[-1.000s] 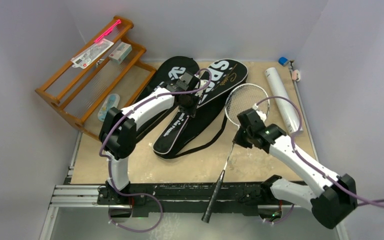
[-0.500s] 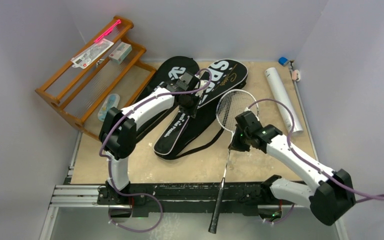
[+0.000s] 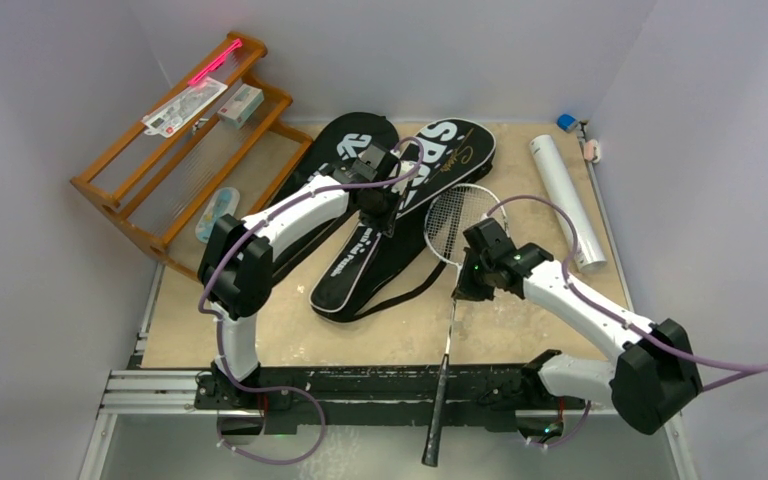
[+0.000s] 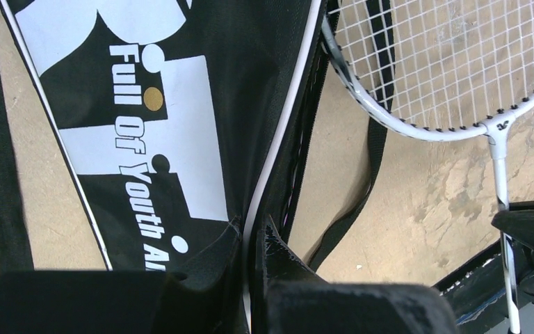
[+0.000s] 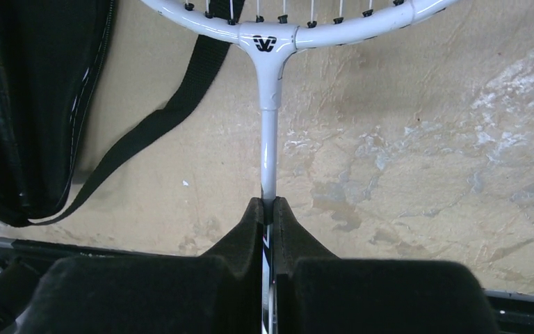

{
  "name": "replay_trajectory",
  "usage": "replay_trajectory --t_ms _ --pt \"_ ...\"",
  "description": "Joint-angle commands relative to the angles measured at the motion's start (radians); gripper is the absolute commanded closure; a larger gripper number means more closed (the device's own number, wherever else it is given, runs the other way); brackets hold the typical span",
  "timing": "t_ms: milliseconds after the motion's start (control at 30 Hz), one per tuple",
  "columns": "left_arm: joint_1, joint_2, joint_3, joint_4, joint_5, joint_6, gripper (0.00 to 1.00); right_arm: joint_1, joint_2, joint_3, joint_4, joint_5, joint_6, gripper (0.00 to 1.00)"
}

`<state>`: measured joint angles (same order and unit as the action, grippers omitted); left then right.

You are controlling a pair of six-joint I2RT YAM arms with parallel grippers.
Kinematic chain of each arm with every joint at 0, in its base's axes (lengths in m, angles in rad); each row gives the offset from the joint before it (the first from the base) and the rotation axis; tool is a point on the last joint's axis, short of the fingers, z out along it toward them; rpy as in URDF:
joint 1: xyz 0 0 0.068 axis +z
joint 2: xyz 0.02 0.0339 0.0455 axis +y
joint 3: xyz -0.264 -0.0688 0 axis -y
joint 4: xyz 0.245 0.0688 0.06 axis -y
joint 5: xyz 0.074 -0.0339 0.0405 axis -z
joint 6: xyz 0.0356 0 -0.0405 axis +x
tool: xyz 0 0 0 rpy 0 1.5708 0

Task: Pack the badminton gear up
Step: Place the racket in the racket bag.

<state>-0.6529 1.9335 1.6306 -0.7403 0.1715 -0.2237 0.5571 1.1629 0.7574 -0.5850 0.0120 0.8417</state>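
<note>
A white-framed racket (image 3: pixel 457 222) lies across the table, and its black handle (image 3: pixel 434 420) reaches past the front edge. My right gripper (image 3: pixel 463 285) is shut on the racket's shaft (image 5: pixel 269 153) just below the head; it also shows in the right wrist view (image 5: pixel 268 207). My left gripper (image 3: pixel 373 222) is shut on the white-piped edge of the black "SPORT" cover (image 4: pixel 146 139), and it also shows in the left wrist view (image 4: pixel 252 233). The racket head (image 4: pixel 445 69) sits right beside that edge. A second black cover (image 3: pixel 345 145) lies to the left. A long white tube (image 3: pixel 565 195) lies at the right. No shuttlecocks show.
An orange-brown wooden rack (image 3: pixel 175 150) with small packets and a pink stick (image 3: pixel 210 65) stands at the back left. The cover's black strap (image 5: pixel 153 125) trails on the table. A small blue item (image 3: pixel 566 122) sits in the back right corner. A metal rail (image 3: pixel 360 385) runs along the front edge.
My right gripper has swung the racket's head a little leftward, away from the white tube, and it still sits against the cover's open edge. The left arm has stayed in place.
</note>
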Motion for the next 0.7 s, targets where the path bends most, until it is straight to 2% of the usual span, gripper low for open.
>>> replay_trajectory --t_ms 0,133,267,467,567,667 --pt "-0.007 -0.04 0.029 0.024 0.039 0.01 1.0 0.004 0.051 0.095 0.031 -0.01 -0.025 1.0" --pt "-0.008 -0.041 0.029 0.024 0.045 0.011 1.0 0.004 0.147 0.179 0.058 -0.05 -0.027 1.0" --pt "-0.012 -0.039 0.029 0.022 0.046 0.013 1.0 0.004 0.281 0.303 0.078 -0.024 -0.038 1.0" --pt "-0.021 -0.041 0.029 0.019 0.054 0.02 1.0 -0.015 0.492 0.429 0.202 0.017 -0.005 1.0" --pt "-0.029 -0.042 0.025 0.021 0.049 0.022 1.0 -0.051 0.548 0.433 0.331 0.047 0.007 1.0" --pt "-0.037 -0.034 0.027 0.017 0.046 0.025 1.0 -0.122 0.577 0.405 0.478 -0.004 0.017 1.0"
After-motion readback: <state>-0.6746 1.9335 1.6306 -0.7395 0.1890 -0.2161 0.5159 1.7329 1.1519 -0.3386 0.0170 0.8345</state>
